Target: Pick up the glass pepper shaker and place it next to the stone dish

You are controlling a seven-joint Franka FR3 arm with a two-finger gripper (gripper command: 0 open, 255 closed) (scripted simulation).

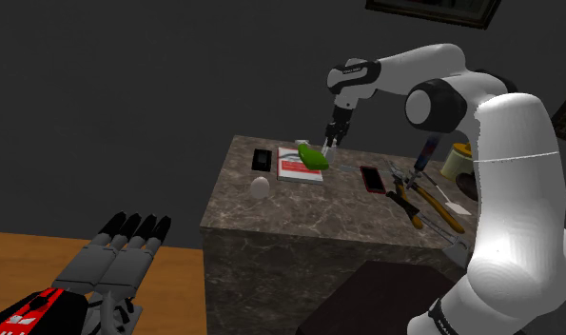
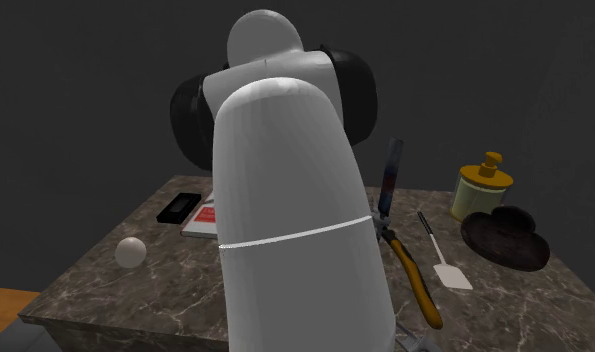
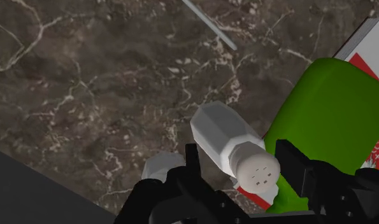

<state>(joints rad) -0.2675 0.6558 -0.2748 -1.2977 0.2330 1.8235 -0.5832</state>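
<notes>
The pepper shaker (image 3: 229, 141) is a pale faceted body with a white perforated cap. It lies tilted between my gripper's (image 3: 240, 167) two black fingers, which are open around it near the cap. In the shoulder view the gripper (image 1: 330, 136) hangs just above the far side of the marble table (image 1: 300, 211), with the shaker (image 1: 325, 147) showing white beneath it. A green object (image 3: 328, 108) lies right beside the shaker, partly on a red-and-white book (image 1: 298, 169). The dark stone dish (image 2: 505, 238) sits at the second exterior view's right end of the table, next to a yellow lidded jar (image 2: 482, 185).
On the table lie a black phone (image 1: 262, 158), a white ball (image 1: 260, 187), a red phone (image 1: 371, 178), orange-handled pliers (image 1: 428, 205), a white spatula (image 2: 445, 262) and a screwdriver (image 2: 390, 180). A grey robotic hand (image 1: 119, 252) rests on a wooden surface at the shoulder view's lower left.
</notes>
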